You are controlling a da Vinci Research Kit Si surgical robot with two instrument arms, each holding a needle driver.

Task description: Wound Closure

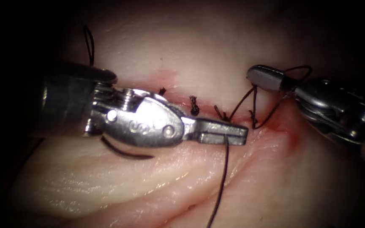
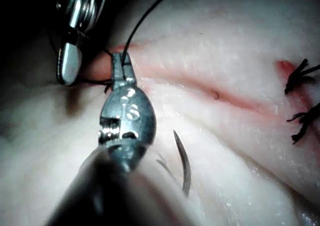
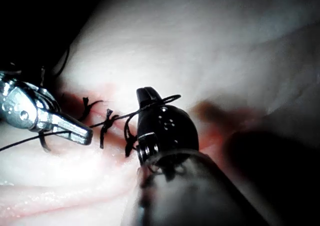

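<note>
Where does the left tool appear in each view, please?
Endoscope view: the left tool enters from the left, jaws shut on the thread; the needle lies unheld on the tissue below it.
Left wrist view: the left tool reaches towards the right tool; the needle lies beside it.
Right wrist view: the left tool faces the right tool.
Shared landmark: the right tool, with thread looped around it.

surgical practice bench, sutured tissue (image 1: pixel 216 50)
</note>
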